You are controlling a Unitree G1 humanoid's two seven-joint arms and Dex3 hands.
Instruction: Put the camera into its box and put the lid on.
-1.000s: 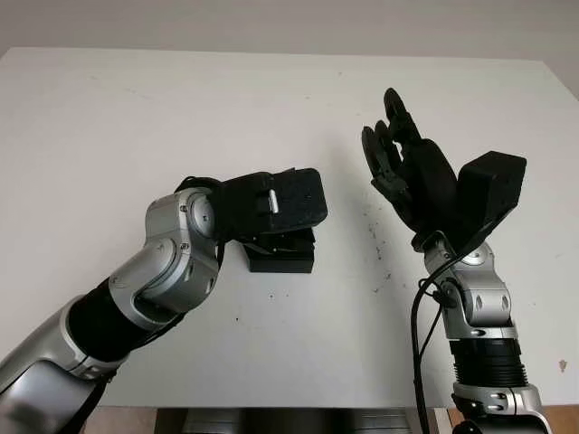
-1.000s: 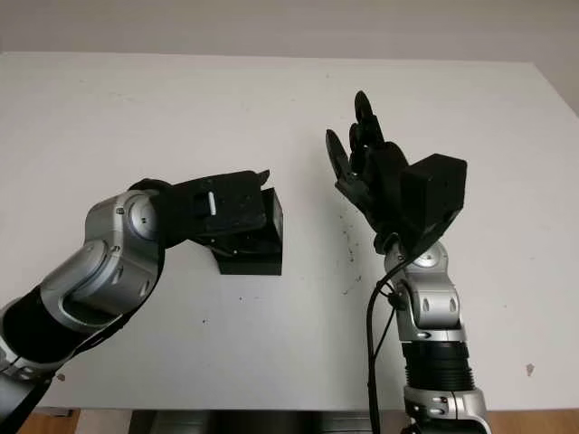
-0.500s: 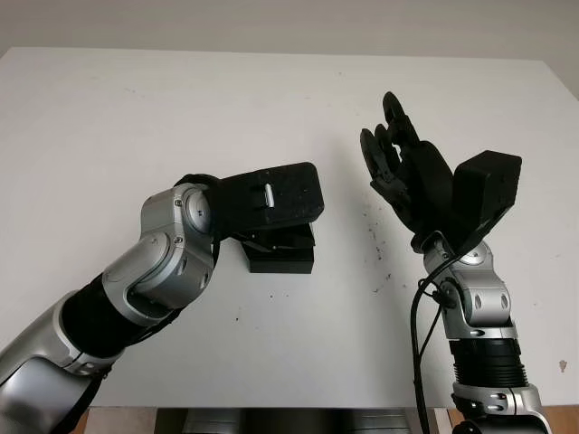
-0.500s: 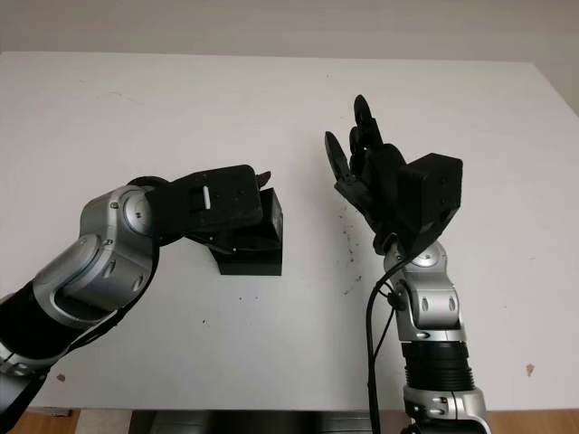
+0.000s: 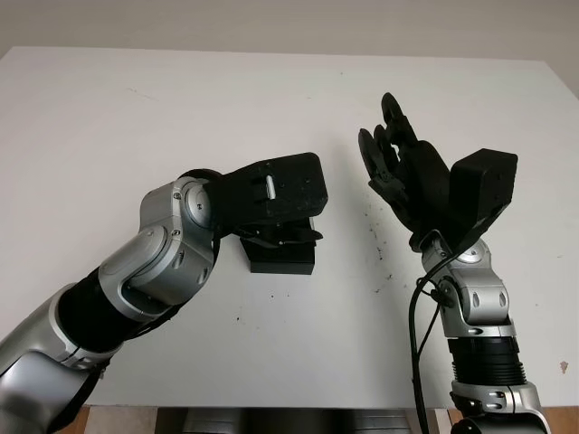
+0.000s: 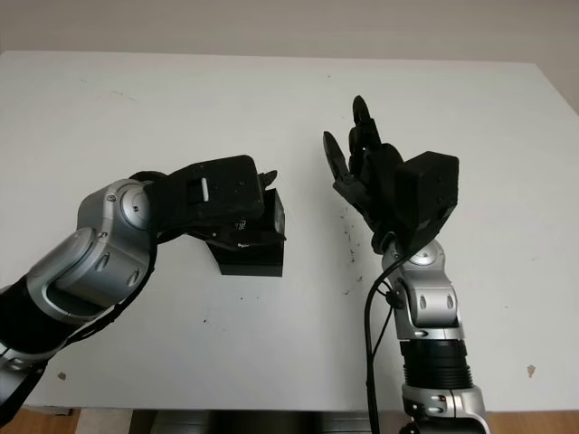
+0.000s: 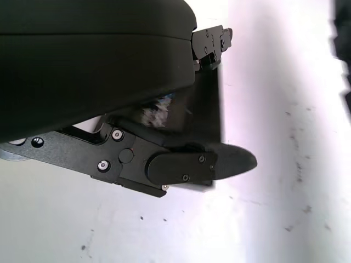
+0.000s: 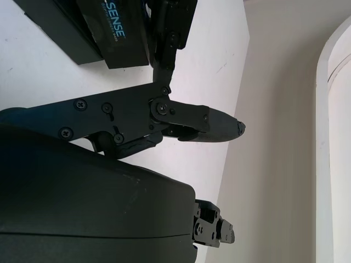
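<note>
A black box (image 5: 282, 259) sits closed on the white table (image 5: 127, 117), a little left of centre; no camera can be seen. My left hand (image 5: 294, 233) hovers right over the box's far part and covers it from above. In the left wrist view the box (image 7: 207, 104) lies dark behind one finger (image 7: 219, 160), and the hand holds nothing. My right hand (image 5: 384, 145) is raised off the table to the right of the box, open, palm turned toward the box, with nothing in it.
Small dark specks mark the table (image 5: 375, 240) between the box and the right arm. The table's far edge runs along the top and its front edge along the bottom, with bare white surface on all sides of the box.
My left hand has tipped up and shifted slightly over the box, which stayed where it was. The right hand has barely moved.
</note>
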